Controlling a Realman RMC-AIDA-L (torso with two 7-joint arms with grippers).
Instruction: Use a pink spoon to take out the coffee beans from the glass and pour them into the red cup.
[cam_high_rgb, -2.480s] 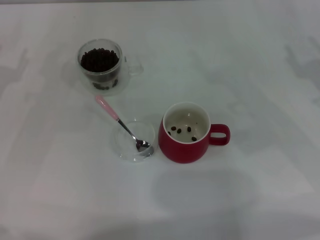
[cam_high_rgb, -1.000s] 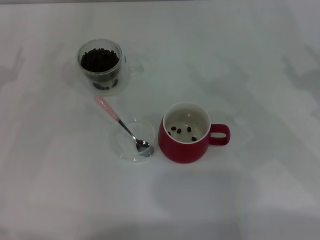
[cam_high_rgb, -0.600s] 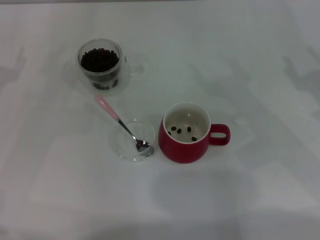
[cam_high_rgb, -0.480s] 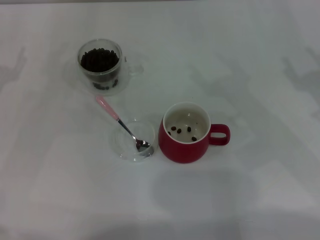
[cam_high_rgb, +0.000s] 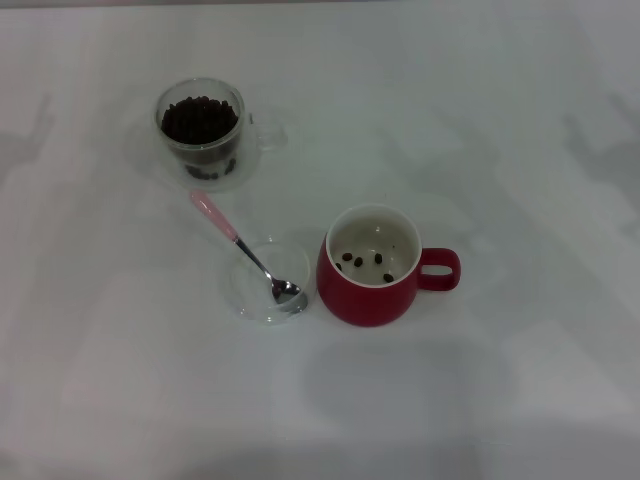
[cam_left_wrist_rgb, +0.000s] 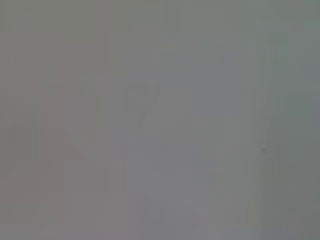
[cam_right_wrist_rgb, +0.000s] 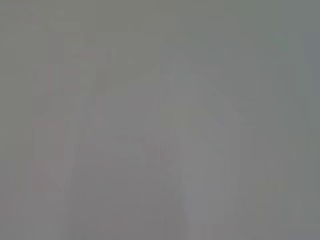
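Observation:
The glass (cam_high_rgb: 203, 135) stands at the back left, its clear handle to the right, filled with dark coffee beans (cam_high_rgb: 199, 120). The pink spoon (cam_high_rgb: 245, 250) lies with its metal bowl in a flat clear glass dish (cam_high_rgb: 268, 291) and its pink handle pointing back left toward the glass. The red cup (cam_high_rgb: 372, 265) stands right of the dish, handle to the right, with several beans (cam_high_rgb: 362, 261) on its white inside. Neither gripper shows in the head view. Both wrist views show only a plain grey surface.
The white table (cam_high_rgb: 520, 150) carries only these things. Faint shadows lie at its left and right edges.

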